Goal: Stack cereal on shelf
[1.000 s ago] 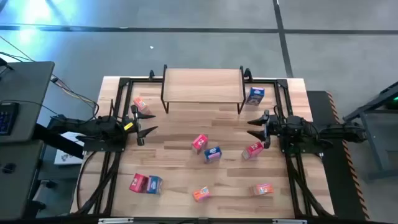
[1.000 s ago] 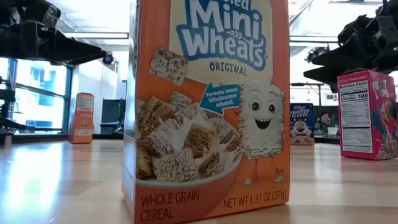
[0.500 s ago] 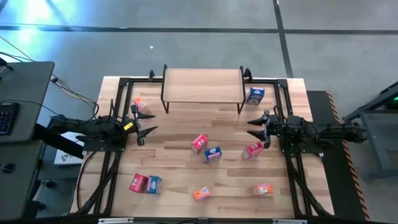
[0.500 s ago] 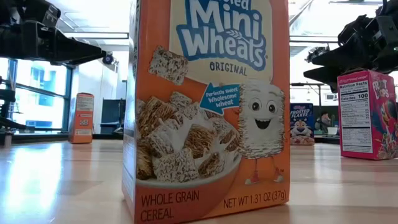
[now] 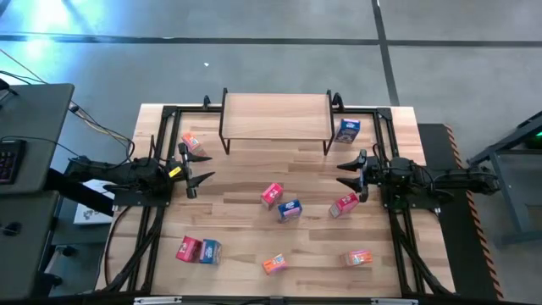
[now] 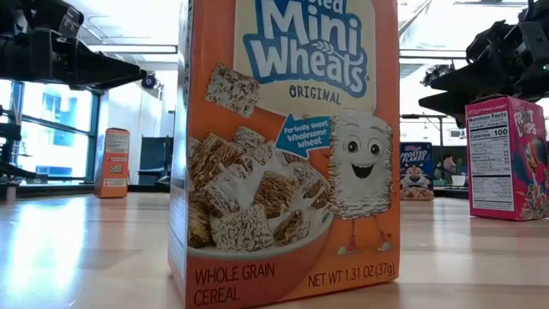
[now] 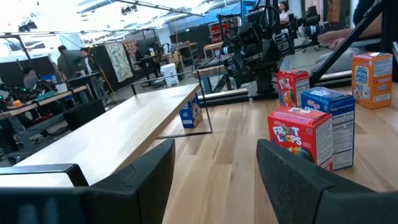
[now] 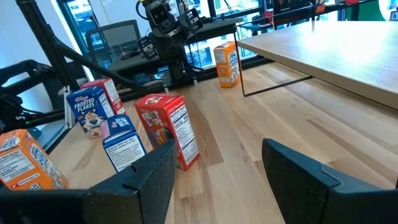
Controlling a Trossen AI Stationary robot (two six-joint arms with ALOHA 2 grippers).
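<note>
Several small cereal boxes, pink-red, blue and orange, are scattered on the wooden table: a pink one [image 5: 272, 194] and a blue one [image 5: 290, 209] stand on their bases at the middle. An orange Mini Wheats box [image 6: 287, 146] stands close before the low camera. The shelf [image 5: 275, 116], with a light plank top on thin black legs, stands at the far middle; nothing lies on its top. At the table's left side my left gripper [image 5: 203, 174] [image 7: 214, 186] is open and level. My right gripper [image 5: 342, 174] [image 8: 214, 180] faces it from the right side, open too. Nothing is between either pair of fingers.
An orange box [image 5: 193, 142] stands left of the shelf and a blue one [image 5: 347, 130] at its right leg. A pink box [image 5: 344, 204] is just near my right gripper. Pink [image 5: 188, 249], blue [image 5: 210, 251] and orange boxes [image 5: 273, 264] [image 5: 358, 257] stand along the near edge. Black frame rails run down both table sides.
</note>
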